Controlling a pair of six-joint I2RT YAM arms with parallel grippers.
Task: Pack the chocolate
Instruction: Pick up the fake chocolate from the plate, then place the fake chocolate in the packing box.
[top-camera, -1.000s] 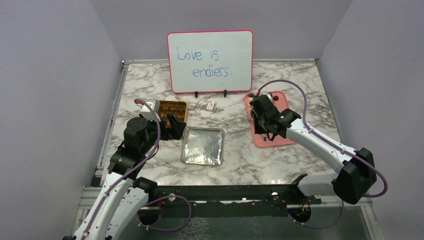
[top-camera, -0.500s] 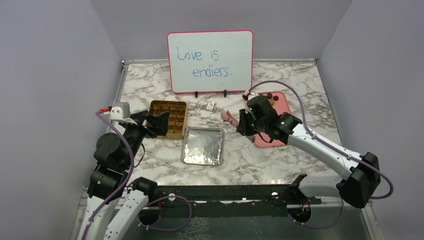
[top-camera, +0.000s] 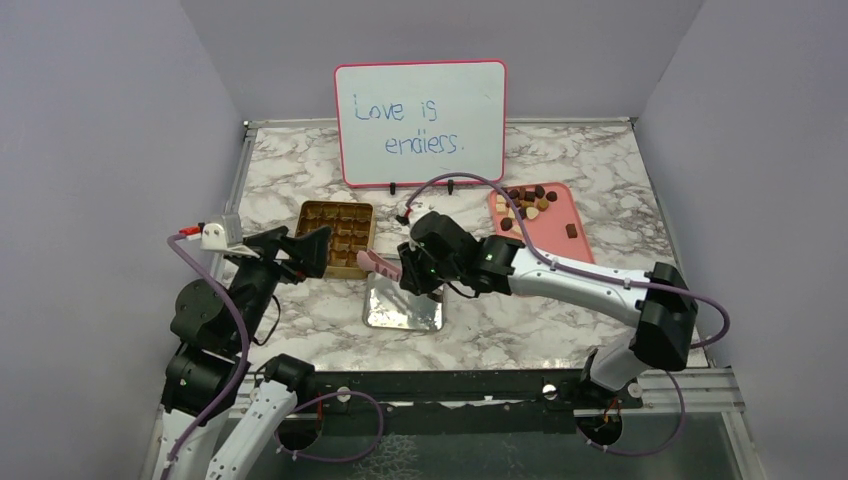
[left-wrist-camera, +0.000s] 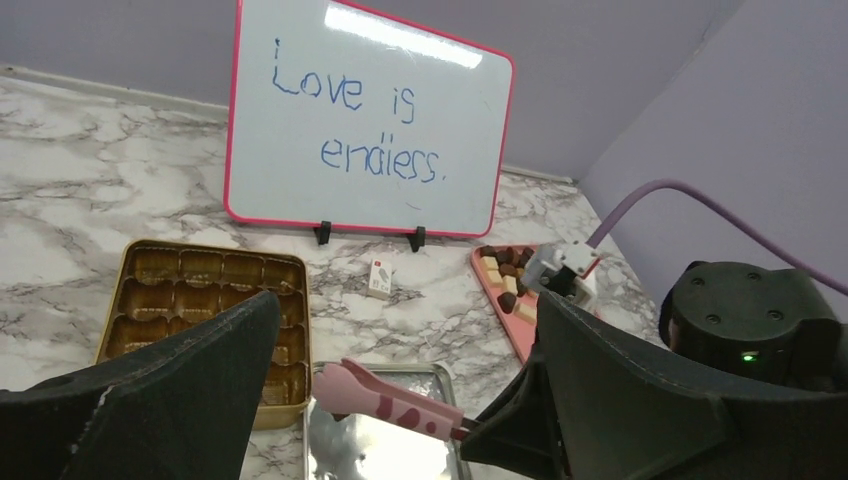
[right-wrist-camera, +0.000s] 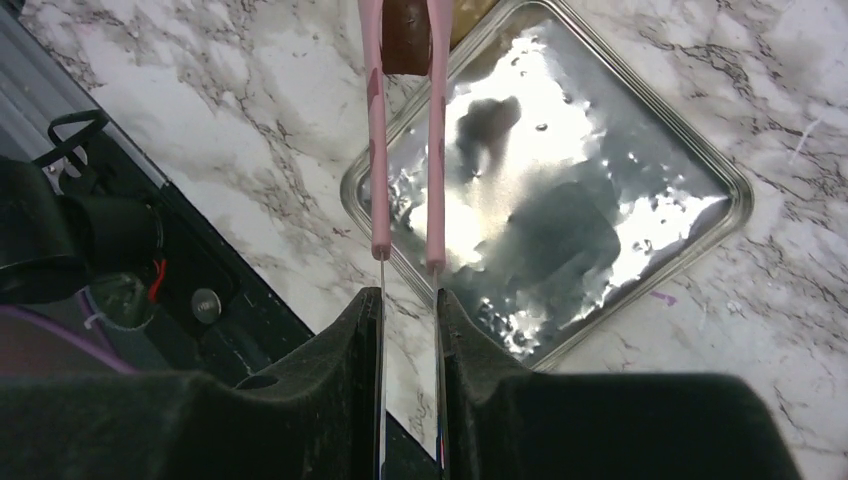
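Cut off at the view's top edge, the chocolate piece (right-wrist-camera: 406, 35) is dark brown, pinched in pink tongs (right-wrist-camera: 378, 150) my right gripper (right-wrist-camera: 410, 300) clenches; my left gripper (left-wrist-camera: 405, 330) gapes wide.

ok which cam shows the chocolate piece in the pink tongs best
Right wrist: the chocolate piece sits clearly pinched between the tips of the pink tongs, near the frame's top. Left wrist and top external show the tongs, but the piece itself can't be made out.
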